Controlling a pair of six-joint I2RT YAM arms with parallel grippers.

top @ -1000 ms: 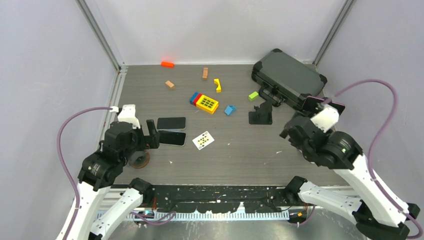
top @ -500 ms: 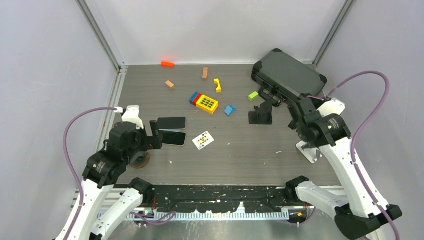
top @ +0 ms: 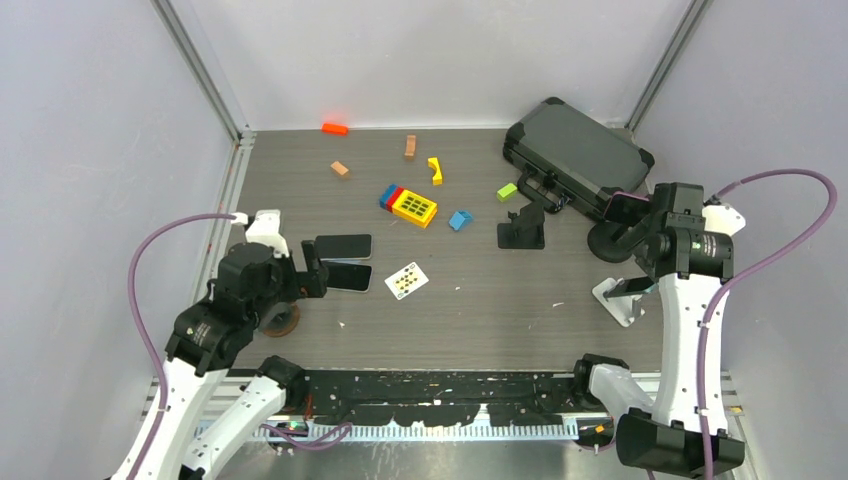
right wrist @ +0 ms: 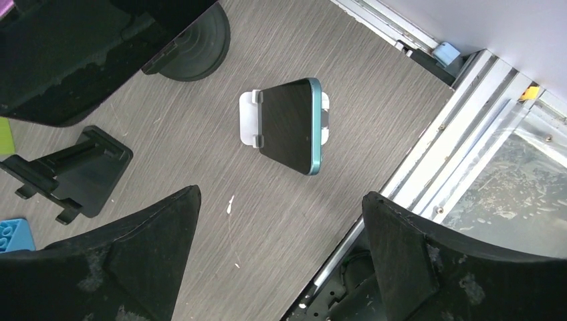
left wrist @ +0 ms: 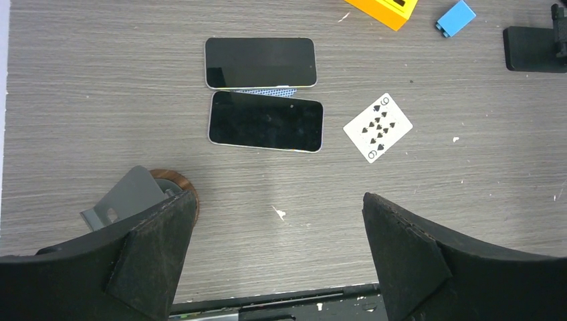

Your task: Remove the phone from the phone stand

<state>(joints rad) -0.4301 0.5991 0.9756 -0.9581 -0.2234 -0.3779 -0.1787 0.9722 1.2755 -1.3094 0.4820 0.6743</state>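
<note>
Plainly, the phone (right wrist: 291,124) leans on the white stand (right wrist: 246,119) near the right front edge of the table (right wrist: 200,157). The right gripper (right wrist: 281,194) hangs above it with jaws wide apart, holding nothing. The left gripper (left wrist: 277,200) is spread wide too, empty, above two flat phones (left wrist: 259,62) beside a card (left wrist: 378,127).

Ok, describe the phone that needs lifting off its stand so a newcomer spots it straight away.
Start at the black case in the table's far right corner and come toward the near edge. There a phone leans on a white stand. It has a teal rim and is the only one on a white stand; two other phones lie flat on the left.
</note>
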